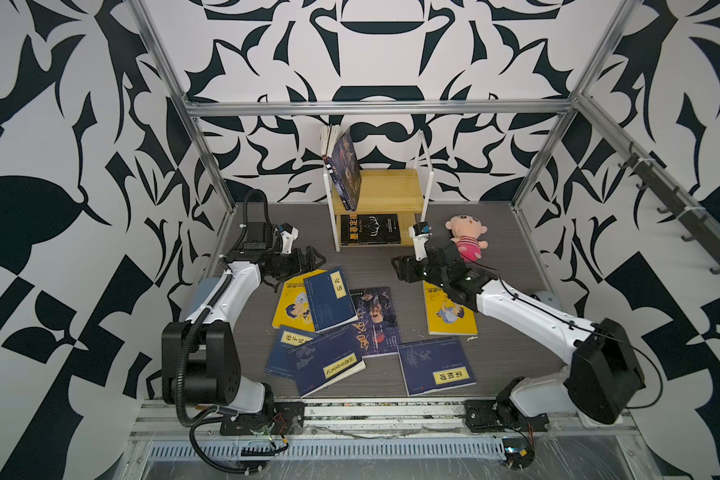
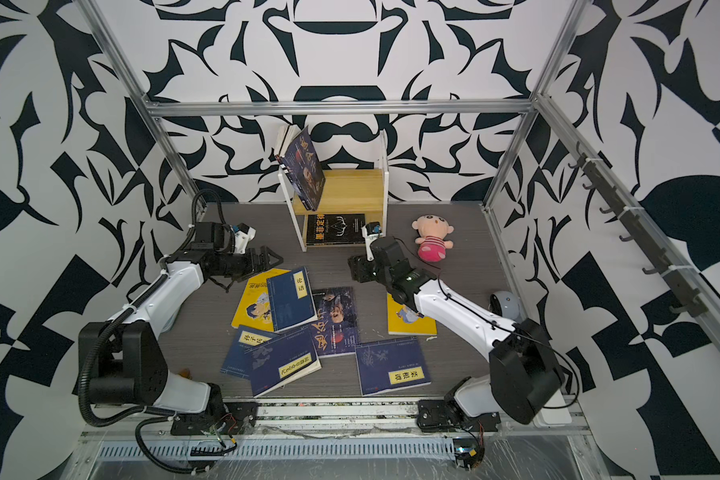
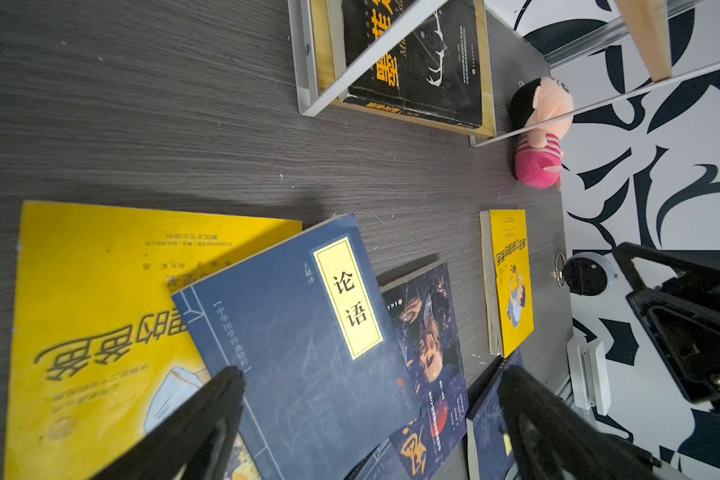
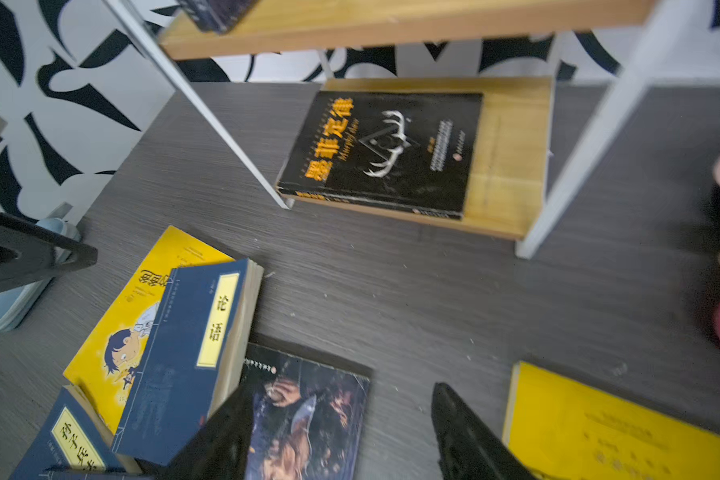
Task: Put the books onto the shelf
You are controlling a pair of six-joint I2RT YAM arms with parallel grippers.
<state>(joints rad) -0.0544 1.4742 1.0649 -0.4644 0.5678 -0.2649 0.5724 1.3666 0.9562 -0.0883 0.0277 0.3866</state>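
The shelf (image 1: pixel 391 189) stands at the back centre. Dark books (image 1: pixel 346 166) lean on its upper board, and a black book (image 1: pixel 370 228) lies flat on the lower board (image 4: pixel 512 158). On the table lie several more books: a navy one (image 1: pixel 329 299) on a yellow one (image 1: pixel 289 305), a dark one with gold calligraphy (image 1: pixel 375 322), another yellow one (image 1: pixel 449 316), and navy ones (image 1: pixel 435 365) in front. My left gripper (image 1: pixel 313 257) hovers open and empty over the navy book (image 3: pixel 300 332). My right gripper (image 1: pixel 400 269) hovers open and empty beside the calligraphy book (image 4: pixel 308 415).
A pink plush doll (image 1: pixel 466 239) sits right of the shelf, just behind my right arm. A small grey round device (image 2: pixel 501 305) lies by the right frame post. Aluminium frame posts and patterned walls close in the table.
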